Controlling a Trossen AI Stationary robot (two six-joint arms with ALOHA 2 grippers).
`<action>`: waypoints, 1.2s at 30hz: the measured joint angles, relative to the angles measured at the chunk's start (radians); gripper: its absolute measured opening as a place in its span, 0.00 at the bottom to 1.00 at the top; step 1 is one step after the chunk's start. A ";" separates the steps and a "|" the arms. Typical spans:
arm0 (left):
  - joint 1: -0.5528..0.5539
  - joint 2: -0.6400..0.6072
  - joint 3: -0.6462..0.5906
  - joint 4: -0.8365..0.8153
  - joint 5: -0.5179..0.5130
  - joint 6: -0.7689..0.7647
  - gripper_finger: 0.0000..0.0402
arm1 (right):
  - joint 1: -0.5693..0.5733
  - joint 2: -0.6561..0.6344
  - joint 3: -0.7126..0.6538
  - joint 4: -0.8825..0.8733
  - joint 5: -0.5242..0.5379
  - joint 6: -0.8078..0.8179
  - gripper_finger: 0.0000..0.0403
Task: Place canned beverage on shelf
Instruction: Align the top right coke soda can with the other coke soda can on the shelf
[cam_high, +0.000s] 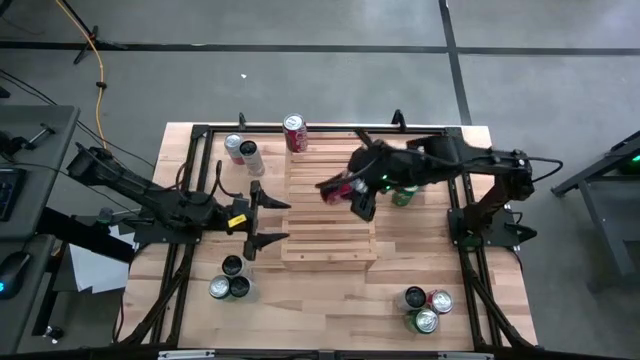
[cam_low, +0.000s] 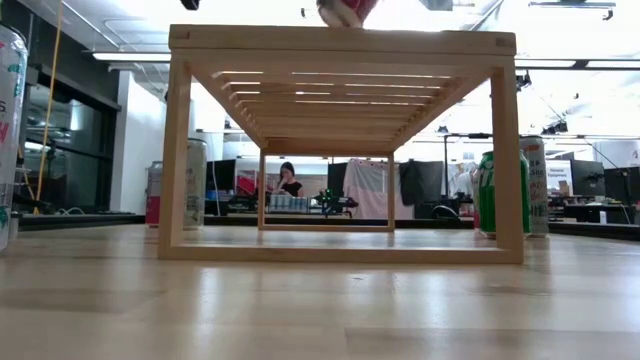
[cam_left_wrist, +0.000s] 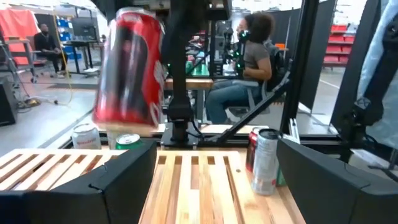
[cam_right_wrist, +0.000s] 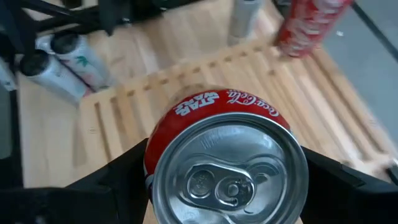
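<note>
The shelf (cam_high: 330, 210) is a light-wood slatted rack in the middle of the table; it also shows in the low view (cam_low: 340, 42). My right gripper (cam_high: 345, 190) is over the shelf's far half, shut on a red cola can (cam_right_wrist: 227, 168). The can also shows in the left wrist view (cam_left_wrist: 130, 68), and in the low view (cam_low: 345, 10) above the shelf top. My left gripper (cam_high: 265, 220) is open and empty at the shelf's left edge, pointing toward the shelf. My right gripper pinches the red can's side wall (cam_right_wrist: 154, 155) between its two fingers (cam_right_wrist: 118, 183), one on each side, near the can's top. The fingers slant down from the table's right. The can is lifted clear above the slats, clearly tilted.
Another red can (cam_high: 295, 133) stands at the shelf's far left corner. Two silver cans (cam_high: 241, 151) stand left of it. A green can (cam_high: 405, 196) stands by the shelf's right side. Groups of cans stand near left (cam_high: 230, 283) and near right (cam_high: 425, 306).
</note>
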 joint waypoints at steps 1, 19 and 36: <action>0.004 0.003 0.000 0.000 0.000 0.000 0.81 | -0.004 0.013 0.034 -0.040 0.010 0.006 0.72; 0.017 0.003 0.000 -0.013 -0.002 -0.005 0.81 | -0.033 0.279 0.263 -0.260 0.013 -0.032 0.72; 0.017 -0.004 0.005 -0.017 0.001 0.008 0.81 | -0.300 0.287 0.274 -0.226 0.025 -0.025 0.72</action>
